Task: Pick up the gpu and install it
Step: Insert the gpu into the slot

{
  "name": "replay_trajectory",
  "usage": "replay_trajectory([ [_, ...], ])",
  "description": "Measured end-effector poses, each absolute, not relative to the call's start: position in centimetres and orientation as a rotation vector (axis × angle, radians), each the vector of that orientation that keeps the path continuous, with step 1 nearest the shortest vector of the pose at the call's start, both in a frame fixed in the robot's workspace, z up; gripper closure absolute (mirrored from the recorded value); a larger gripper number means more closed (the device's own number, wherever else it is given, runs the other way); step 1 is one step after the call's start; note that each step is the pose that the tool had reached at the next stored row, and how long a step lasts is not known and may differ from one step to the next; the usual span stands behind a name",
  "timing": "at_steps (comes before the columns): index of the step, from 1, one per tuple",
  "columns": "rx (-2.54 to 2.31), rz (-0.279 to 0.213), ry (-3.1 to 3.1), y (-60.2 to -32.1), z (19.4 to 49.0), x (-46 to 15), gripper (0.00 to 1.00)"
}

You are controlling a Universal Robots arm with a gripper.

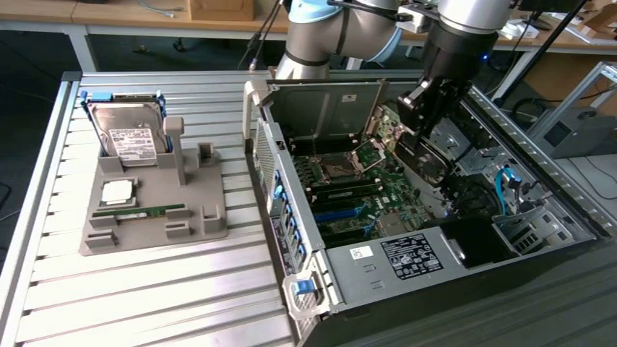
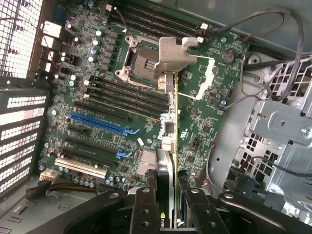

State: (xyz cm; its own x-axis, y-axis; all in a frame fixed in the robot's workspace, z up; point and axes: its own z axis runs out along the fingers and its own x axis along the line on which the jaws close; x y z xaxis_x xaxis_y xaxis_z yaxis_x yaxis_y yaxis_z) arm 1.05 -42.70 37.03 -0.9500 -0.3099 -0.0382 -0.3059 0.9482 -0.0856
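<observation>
While the black two-fingered gripper (image 2: pixel 168 214) clamps its flat faces over the green motherboard (image 2: pixel 207 129), the thin dark silver-bracketed gpu card (image 2: pixel 169 146) seems light, stiff, fragile.

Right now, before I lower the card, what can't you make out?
- Which slot lies beneath the gpu: wrist view, the card's edge covers it.
- Gap between card and motherboard: exterior view, lost in dark clutter.
- How deep the claw grips: wrist view, cut off at the edge.
</observation>
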Motion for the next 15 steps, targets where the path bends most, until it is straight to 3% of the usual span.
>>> replay_trajectory([
  [15,-0.581,-0.119,3.030,-42.70,36.99,1.05,0.73],
])
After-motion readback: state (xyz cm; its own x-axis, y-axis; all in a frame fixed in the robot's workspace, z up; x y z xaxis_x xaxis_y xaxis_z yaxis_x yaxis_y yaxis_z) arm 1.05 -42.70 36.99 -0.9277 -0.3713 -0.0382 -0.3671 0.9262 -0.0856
